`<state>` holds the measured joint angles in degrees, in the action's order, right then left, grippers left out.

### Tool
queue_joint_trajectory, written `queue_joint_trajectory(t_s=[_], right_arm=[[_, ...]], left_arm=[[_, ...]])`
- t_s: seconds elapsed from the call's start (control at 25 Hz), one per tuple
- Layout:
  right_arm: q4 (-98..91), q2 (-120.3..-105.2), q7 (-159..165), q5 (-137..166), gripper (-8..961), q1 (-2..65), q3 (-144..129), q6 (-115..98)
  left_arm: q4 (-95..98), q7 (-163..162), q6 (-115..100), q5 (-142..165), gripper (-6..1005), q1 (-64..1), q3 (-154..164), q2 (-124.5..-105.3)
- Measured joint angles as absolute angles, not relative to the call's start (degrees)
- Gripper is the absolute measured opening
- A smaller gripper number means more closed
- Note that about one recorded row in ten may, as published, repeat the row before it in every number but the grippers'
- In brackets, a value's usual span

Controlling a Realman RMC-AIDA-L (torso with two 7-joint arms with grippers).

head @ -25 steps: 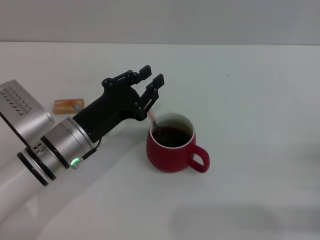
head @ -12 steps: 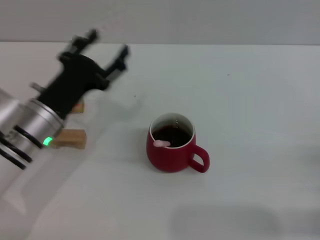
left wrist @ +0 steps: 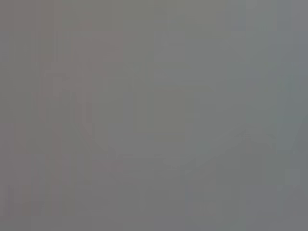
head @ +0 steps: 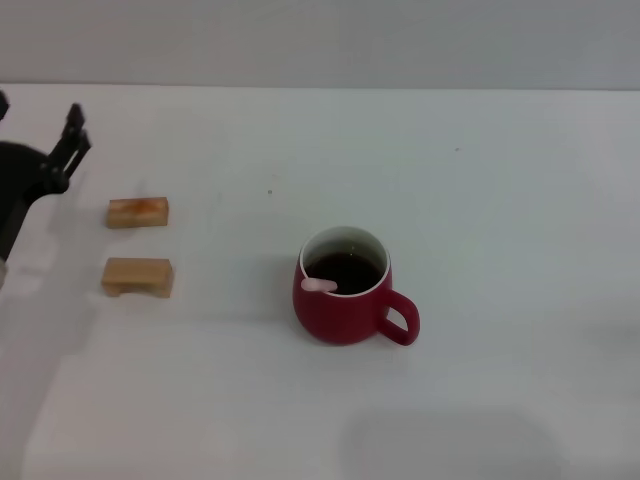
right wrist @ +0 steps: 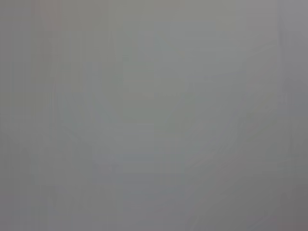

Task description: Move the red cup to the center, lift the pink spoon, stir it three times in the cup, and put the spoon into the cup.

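- Red cup [head: 344,288] stands upright on the white worktop [head: 480,200], roughly mid-scene, loop handle pointing right & a bit near. Dark liquid inside.
- Pink spoon [head: 321,285] is in the cup: only the pale pink handle end shows, resting on the rim at the cup's left-near side. Bowl is under the liquid, not visible.
- Spoon's long axis: seems to slant from that left-near rim down toward the cup's middle; can't confirm, lower part hidden.
- Left hand [head: 45,165] sits at the far-left edge of the head view, well apart from the cup. Cup lies to its right & nearer. One dark finger [head: 72,135], the tip of the other & part of the body show, fingers wide apart; nothing visibly held.
- Right hand: not in any view.
- Left arm is the only one seen, so by the frames it's the nearer one to the cup.
- Two tan wooden blocks [head: 137,244] lie left of the cup, between it & the left hand, one farther, one nearer, apart from each other.
- Judgement: spoon in cup, cup near center, so task looks done; no further grasp seems needed.
- Views: head view carries everything. Left wrist & right wrist views show flat grey only, no objects, no fingers, so no check on grip from them.
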<state>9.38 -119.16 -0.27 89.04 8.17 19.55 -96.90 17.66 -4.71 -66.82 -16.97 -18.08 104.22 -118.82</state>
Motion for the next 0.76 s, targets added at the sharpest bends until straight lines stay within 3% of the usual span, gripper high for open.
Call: queue_joint_trajectory(t_s=[0.08,0.32,0.76], right_arm=[[8.28,-119.04,3.61,89.13,56,8.07,19.30,-97.59],[5.30,-118.99,11.44,89.63,230,8.11,17.45,-96.33],[5.02,-119.26,10.04,89.53,458,7.80,17.58,-95.70]], left_arm=[[17.17,-5.16,-67.97,-17.48,844,-17.57,104.74,-118.85],[17.32,-5.24,-70.42,-17.50,844,-16.49,107.17,-119.08],[17.10,-6.28,-69.54,-17.56,844,-16.48,109.13,-119.07]])
